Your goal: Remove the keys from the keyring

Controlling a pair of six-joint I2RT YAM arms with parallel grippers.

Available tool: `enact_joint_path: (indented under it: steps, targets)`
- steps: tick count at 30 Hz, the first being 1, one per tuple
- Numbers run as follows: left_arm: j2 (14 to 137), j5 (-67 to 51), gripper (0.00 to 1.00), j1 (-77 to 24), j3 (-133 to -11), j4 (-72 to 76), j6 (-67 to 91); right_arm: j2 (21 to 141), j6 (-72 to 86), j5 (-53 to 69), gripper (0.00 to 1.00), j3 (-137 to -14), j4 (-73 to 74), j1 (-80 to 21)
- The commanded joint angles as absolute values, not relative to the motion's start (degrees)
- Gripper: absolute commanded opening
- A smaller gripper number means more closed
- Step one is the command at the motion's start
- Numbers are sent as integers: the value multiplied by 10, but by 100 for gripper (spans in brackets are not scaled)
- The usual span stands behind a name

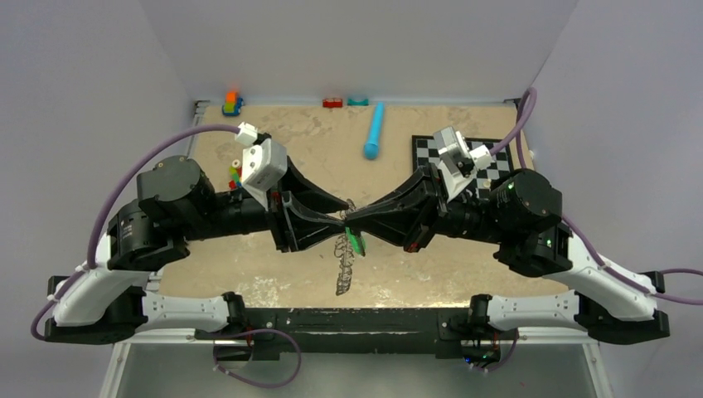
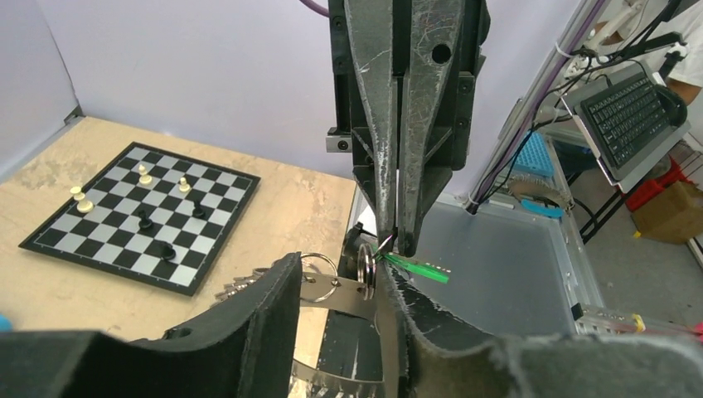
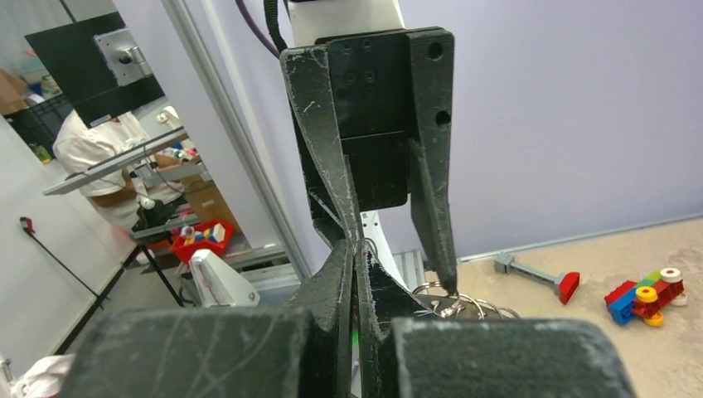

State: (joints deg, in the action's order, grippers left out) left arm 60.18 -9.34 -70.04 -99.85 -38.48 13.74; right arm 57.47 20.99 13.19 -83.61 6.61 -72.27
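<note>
While R gripper (image 1: 351,222) pinches, green-headed key sticks out sideways.

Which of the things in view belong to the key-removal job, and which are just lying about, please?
Part of the job:
- keys
- green-headed key
- keyring
- left end effector, open
- right end effector, shut at the green-headed key

Just lying about:
- chessboard
- blue cylinder
- toy blocks
- red brick
</note>
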Motion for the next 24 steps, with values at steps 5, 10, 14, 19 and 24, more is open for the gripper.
enact_joint_path:
  steps: [5,10,14,19,24]
  targets:
    - [583,-89,50,-700,-965,-314,131,563,202,146,0,-860,81,-729]
    - [562,-121,52,-700,-931,-272,131,560,202,133,0,-866,73,-729]
    - [542,-140,53,-701,-902,-235,126,559,205,121,0,-866,66,-729]
    - [510,-164,61,-700,-856,-176,123,556,205,108,0,-864,62,-729]
    - [484,-165,65,-700,-817,-132,123,555,209,85,0,-866,59,-729]
